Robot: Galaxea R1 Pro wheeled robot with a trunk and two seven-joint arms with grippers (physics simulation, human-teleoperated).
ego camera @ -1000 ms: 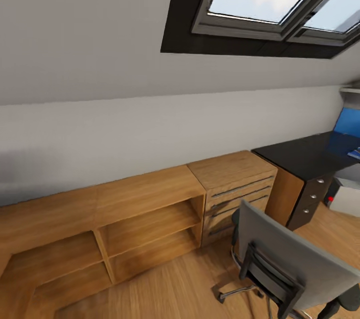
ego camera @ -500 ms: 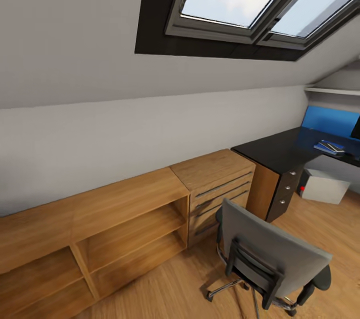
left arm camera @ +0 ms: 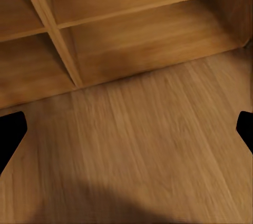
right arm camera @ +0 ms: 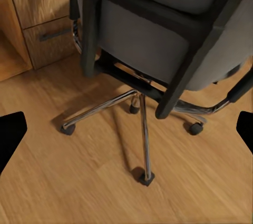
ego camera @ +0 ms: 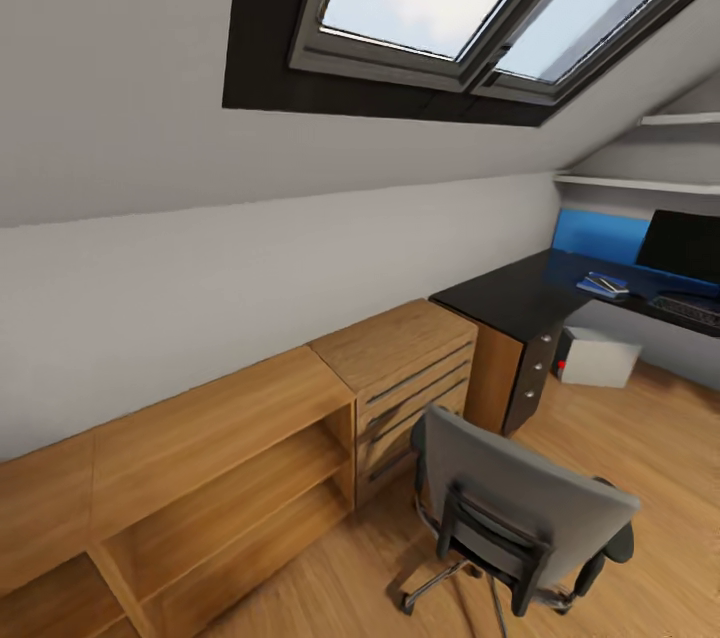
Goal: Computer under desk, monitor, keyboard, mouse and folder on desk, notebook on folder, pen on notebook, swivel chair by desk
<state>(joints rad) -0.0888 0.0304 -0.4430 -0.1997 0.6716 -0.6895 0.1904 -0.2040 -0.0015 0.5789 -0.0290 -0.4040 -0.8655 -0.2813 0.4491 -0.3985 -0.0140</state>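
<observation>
The swivel chair (ego camera: 520, 518) stands on the wooden floor (ego camera: 660, 438) with its back to us, apart from the black counter (ego camera: 510, 298), where the monitor (ego camera: 685, 246), keyboard (ego camera: 690, 308) and a dark notebook on the blue folder (ego camera: 603, 285) lie. The grey computer (ego camera: 597, 358) sits beneath. Both hands are spread wide, holding nothing, the left hand (left arm camera: 126, 134) above floor by the wooden shelf bench (left arm camera: 132, 29), the right hand (right arm camera: 126, 134) above the chair's chrome base.

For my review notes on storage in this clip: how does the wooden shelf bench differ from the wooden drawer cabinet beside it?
The shelf bench has open compartments split by a shelf and an upright divider; the drawer cabinet is closed, with stacked drawers and dark bar handles. The bench is long and lower; the cabinet is narrower and its top sits slightly higher. The bench runs toward the view's left; the cabinet abuts the desk. Both share light wood and stand against the grey wall.
</observation>
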